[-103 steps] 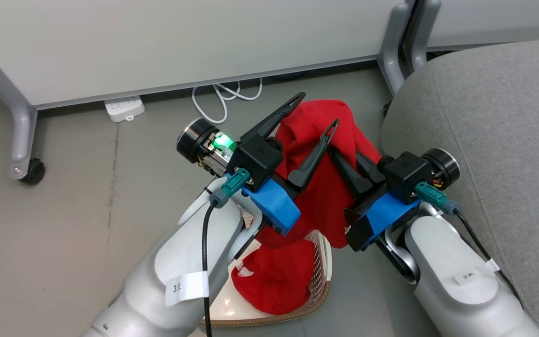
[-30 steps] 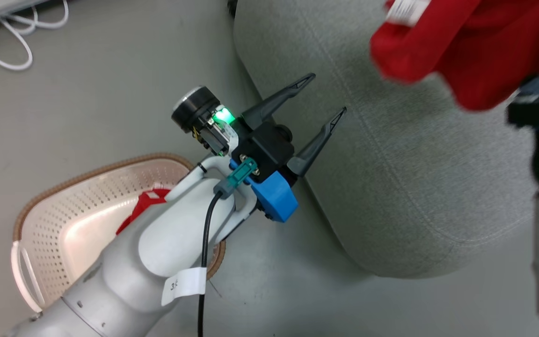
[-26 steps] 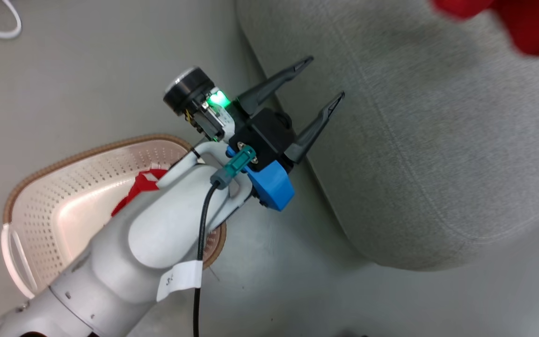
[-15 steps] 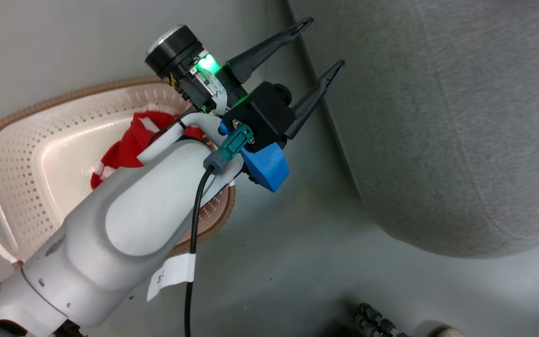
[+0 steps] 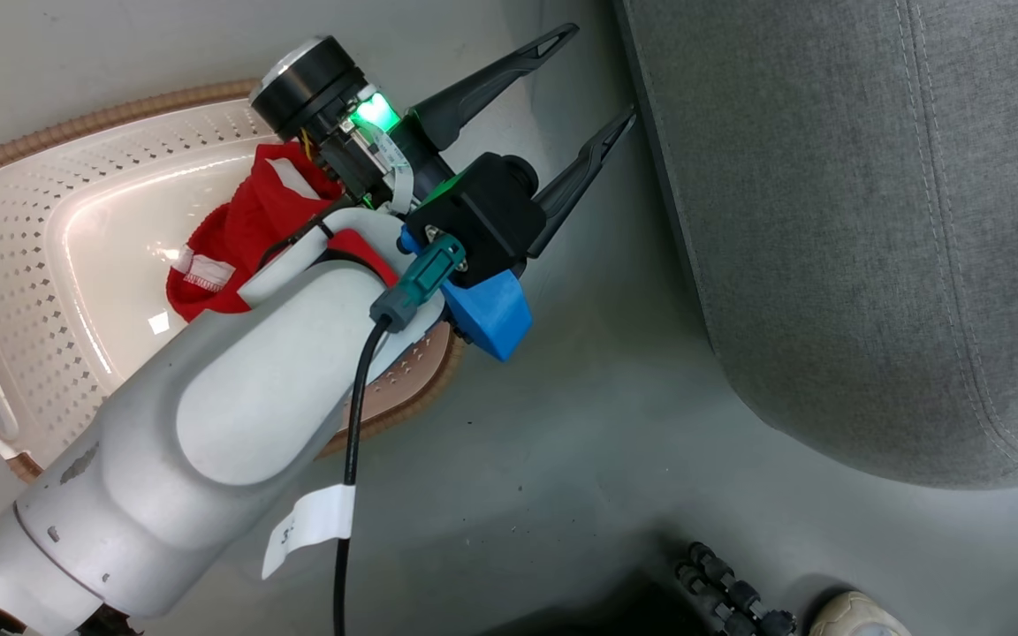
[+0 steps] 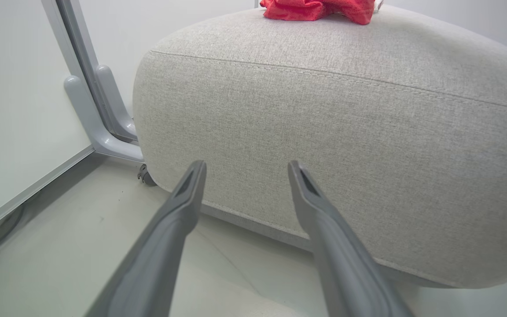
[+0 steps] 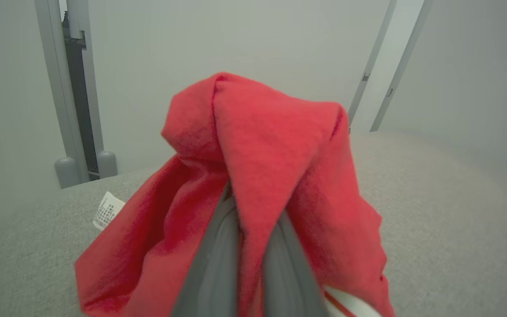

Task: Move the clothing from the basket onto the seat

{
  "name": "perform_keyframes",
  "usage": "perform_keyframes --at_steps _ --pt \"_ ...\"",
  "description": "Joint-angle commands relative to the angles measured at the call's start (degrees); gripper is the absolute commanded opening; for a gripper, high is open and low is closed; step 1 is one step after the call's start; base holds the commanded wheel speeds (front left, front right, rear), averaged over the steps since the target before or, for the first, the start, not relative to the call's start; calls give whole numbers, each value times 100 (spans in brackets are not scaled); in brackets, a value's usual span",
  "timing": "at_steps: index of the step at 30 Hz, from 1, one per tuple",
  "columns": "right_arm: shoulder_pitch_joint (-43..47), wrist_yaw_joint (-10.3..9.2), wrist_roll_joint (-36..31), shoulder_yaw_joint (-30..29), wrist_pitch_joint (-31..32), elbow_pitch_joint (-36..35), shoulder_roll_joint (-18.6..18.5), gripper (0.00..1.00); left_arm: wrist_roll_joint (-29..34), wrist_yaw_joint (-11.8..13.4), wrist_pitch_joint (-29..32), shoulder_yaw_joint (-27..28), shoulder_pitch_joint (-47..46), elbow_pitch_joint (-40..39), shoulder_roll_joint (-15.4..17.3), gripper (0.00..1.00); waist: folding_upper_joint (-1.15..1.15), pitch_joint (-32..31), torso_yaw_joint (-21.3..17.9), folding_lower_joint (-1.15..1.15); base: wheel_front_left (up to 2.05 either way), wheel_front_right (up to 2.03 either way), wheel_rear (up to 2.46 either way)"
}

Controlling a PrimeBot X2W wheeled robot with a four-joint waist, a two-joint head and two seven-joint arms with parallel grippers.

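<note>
In the head view my left gripper [image 5: 596, 75] stands open and empty above the floor, between the basket [image 5: 76, 124] and the seat [image 5: 827, 221]. One red piece of clothing [image 5: 244, 238] with a white tag lies in the cream basket, partly hidden by my left forearm. The left wrist view has the open left gripper [image 6: 245, 167] facing the seat's [image 6: 324, 132] side, and red clothing [image 6: 319, 9] on the seat's top. My right gripper [image 7: 241, 211] is shut on that red clothing [image 7: 271, 145], which drapes over the fingers [image 7: 216, 259] down to the seat [image 7: 434, 198].
A white partition on grey legs [image 6: 99, 132] with a castor stands beside the seat. A pale shoe [image 5: 858, 618] and a black ribbed cable [image 5: 721, 587] are on the floor at the lower right. Bare grey floor [image 5: 562, 442] separates basket and seat.
The head camera has swung, so the whole picture shifted. The right gripper carried the red garment from above the basket over to the seat. The left gripper stayed open.
</note>
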Motion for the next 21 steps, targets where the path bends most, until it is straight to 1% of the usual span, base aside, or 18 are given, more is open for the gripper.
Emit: perform_keyframes --at_steps 1,6,9,10,11,12,16,21 --pt "133 1 24 -9 -20 75 67 0 24 41 23 11 -101 -33 25 100 0 4 12 -1 0 0 0" --pt "407 1 130 -20 -20 329 234 0 -15 62 23 4 -100 -41 51 100 0 -32 4 -1 0 0 0" --pt "513 1 179 -3 -20 441 267 0 -37 73 11 -8 -87 -8 61 100 0 -84 -14 -1 0 0 0" --pt "563 1 185 -10 -20 452 268 31 -44 75 -6 -16 -85 7 49 100 0 -113 -14 -1 0 0 0" --pt "614 1 192 -14 -20 456 276 98 -51 81 -27 -27 -76 25 31 100 0 -152 -12 -1 0 0 0" --pt "664 1 185 7 -20 438 287 100 -59 82 -60 -30 -61 46 12 100 0 -198 -9 -1 0 0 0" --pt "1014 1 119 32 -20 200 299 100 -115 130 -216 -46 54 166 -86 100 0 -470 22 -1 0 0 0" --pt "1683 1 23 73 -20 -353 376 100 -269 211 -496 -6 237 413 -256 100 0 -976 96 -1 0 0 0"
